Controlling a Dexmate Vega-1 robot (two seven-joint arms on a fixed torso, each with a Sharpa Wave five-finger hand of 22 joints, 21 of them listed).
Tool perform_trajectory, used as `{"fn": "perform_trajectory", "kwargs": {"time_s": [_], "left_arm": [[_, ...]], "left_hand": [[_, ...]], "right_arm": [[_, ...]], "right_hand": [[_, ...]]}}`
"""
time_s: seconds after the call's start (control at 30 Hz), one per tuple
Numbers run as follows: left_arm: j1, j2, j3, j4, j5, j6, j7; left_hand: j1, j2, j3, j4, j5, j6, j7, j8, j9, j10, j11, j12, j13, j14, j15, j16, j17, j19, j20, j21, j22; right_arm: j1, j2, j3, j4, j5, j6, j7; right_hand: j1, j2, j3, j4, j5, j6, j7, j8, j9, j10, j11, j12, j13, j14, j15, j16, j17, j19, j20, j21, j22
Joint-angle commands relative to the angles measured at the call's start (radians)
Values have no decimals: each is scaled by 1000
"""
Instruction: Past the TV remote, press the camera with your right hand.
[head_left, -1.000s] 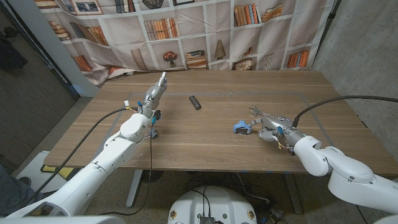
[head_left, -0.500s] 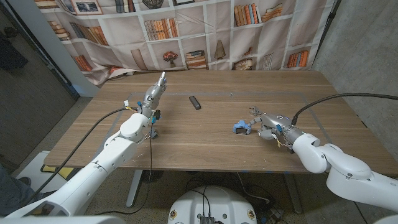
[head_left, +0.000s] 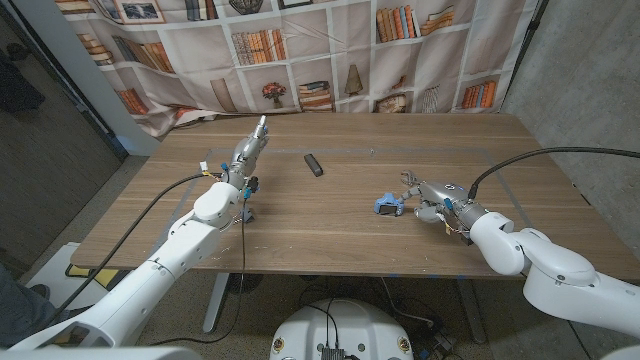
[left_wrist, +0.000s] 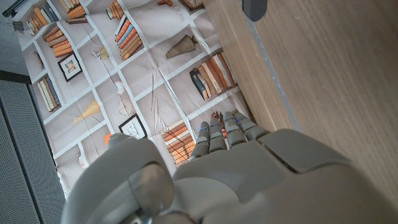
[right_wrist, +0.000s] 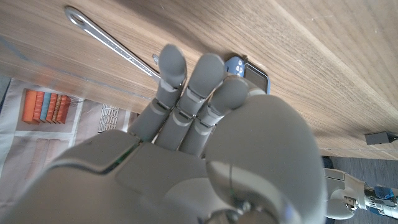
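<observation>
camera (head_left: 389, 205) blue, no readable label | right robot hand (head_left: 424, 195) fingertips touching it, holding nothing | left robot hand (head_left: 247, 152) fingers straight together, empty

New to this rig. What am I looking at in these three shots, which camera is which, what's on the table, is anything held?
It is a stationary two-armed robot at a wooden table, each arm ending in a humanlike hand.

The wide shot is from a camera on its head, looking down. The other two come from cameras on the wrists, looking along the palm of each hand, so those pictures are turned.

The left hand is raised over the table with fingers straight, holding nothing.

The right hand reaches toward a small blue camera; in the right wrist view its fingertips are at the camera, though contact is not clear. It grips nothing.

A dark TV remote lies farther back, near the table's middle.
</observation>
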Motion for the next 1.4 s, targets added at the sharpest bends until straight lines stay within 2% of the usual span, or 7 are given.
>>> {"fn": "perform_trajectory", "kwargs": {"time_s": [0.03, 0.23, 0.63, 1.1, 1.4], "left_arm": [[-2, -7, 3, 9, -2, -3, 3], [-6, -10, 6, 17, -4, -1, 0], [-17, -17, 10, 40, -11, -8, -14], [-19, -16, 9, 42, -14, -6, -12], [-22, -14, 6, 43, -14, -8, -13]], "left_hand": [[4, 3, 0, 2, 1, 8, -2, -3, 5, 0, 0, -2, 4, 5, 1, -2, 3, 4, 9, -3, 2], [4, 3, 0, 2, 1, 7, -2, -3, 5, 1, 1, -2, 4, 5, 1, -2, 3, 4, 9, -3, 2], [5, 3, -1, 2, 0, 9, -1, -3, 5, 0, 0, -2, 4, 6, 2, -2, 3, 4, 9, -3, 2], [7, 3, -1, 3, -1, 10, -1, -3, 5, 1, 1, -2, 4, 5, 2, -2, 3, 4, 10, -4, 2], [8, 3, -1, 3, -1, 10, 0, -3, 5, 0, 1, -2, 4, 5, 1, -2, 3, 4, 10, -4, 2]], "right_arm": [[-4, -18, 3, -14, -1, -12, -19], [-6, -19, 10, -9, 2, -7, -37], [-4, -21, 14, -20, -11, -19, -52], [-7, -6, 28, -5, 1, 13, -87], [-27, 11, 51, 1, 5, 35, -147]], "right_hand": [[-12, 1, 8, -1, -2, 18, 2, -4, 1, -3, 3, -6, 3, 4, 2, 3, 4, -11, -28, 7, -13], [-13, 1, 17, -4, -3, 18, 2, -5, 2, -1, 3, -4, 7, 3, 2, 5, 5, -12, -27, 26, -12], [-15, 0, 15, -4, -14, 24, 2, -5, 2, -5, 3, -9, 8, 3, 2, 11, 4, -17, -28, 35, -40], [-13, -2, 15, -5, -27, 18, 2, -7, 3, -6, 3, -12, 12, -4, 2, -2, -6, -27, -27, 54, -61], [-12, -1, 26, -4, -29, -23, 2, -16, 1, -8, 2, -13, 14, 3, 2, 8, 1, -31, -25, 68, -49]]}}
